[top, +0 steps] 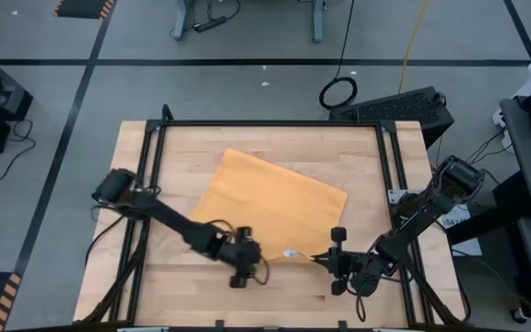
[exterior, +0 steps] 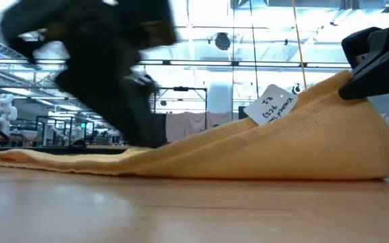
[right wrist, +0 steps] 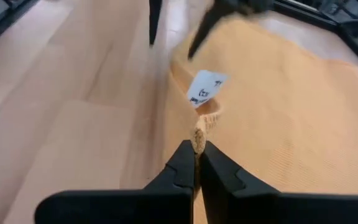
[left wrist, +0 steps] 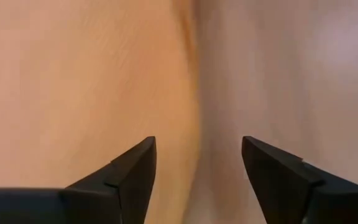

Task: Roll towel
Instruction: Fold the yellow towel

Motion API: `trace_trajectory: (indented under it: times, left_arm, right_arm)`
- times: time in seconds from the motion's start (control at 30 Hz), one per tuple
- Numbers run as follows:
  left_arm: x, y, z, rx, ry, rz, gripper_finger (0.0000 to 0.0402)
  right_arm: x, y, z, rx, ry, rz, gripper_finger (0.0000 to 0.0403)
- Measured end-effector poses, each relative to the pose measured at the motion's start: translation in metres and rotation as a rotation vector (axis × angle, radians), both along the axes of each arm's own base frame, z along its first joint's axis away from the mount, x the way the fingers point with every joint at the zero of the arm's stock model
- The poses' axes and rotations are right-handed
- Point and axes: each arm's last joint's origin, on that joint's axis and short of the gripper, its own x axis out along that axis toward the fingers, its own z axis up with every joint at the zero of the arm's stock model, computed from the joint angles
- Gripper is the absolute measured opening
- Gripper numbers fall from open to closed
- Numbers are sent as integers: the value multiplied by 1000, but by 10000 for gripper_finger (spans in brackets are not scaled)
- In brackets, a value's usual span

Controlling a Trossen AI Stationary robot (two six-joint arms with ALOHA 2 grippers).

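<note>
The mustard-yellow towel (top: 275, 203) lies spread askew on the wooden table (top: 155, 166). Its small white tag (right wrist: 205, 87) sits at the near edge. My right gripper (top: 319, 260) is shut on that near edge beside the tag. In the low view the towel (exterior: 248, 152) slopes up from the tabletop to this gripper (exterior: 356, 81). My left gripper (left wrist: 197, 165) is open over the towel's near edge, left of the tag, with nothing between its fingers. It shows blurred in the low view (exterior: 113, 74) and at the table's near middle in the high view (top: 250, 261). My right gripper pinches the towel's near edge (right wrist: 199, 138) between its two fingers, a short way from the white tag. It comes from the table's near right, slanting down. The held edge is lifted off the table, and the cloth slopes away from it down to the tabletop.
Black frame rails (top: 155, 184) run along the table's left, right and far sides. Bare wood (top: 173, 277) shows to the left of the towel and along the near edge. A keyboard (top: 404, 106) lies off the table at the far right.
</note>
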Motion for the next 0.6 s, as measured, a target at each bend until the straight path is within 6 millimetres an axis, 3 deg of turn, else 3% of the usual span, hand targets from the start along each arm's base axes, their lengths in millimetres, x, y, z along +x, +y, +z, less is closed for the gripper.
trace_trajectory:
  times: [0.27,0.4,0.6]
  left_arm:
    - [-78,-9,21,385,296,66,211]
    - [-107,-7,13,487,450,99,198]
    - [-130,-6,-5,480,559,66,193]
  right_arm:
    - [-8,-10,2,1,44,-73,1]
    - [-10,-11,1,8,58,-91,0]
    - [-10,-11,1,9,63,-94,0]
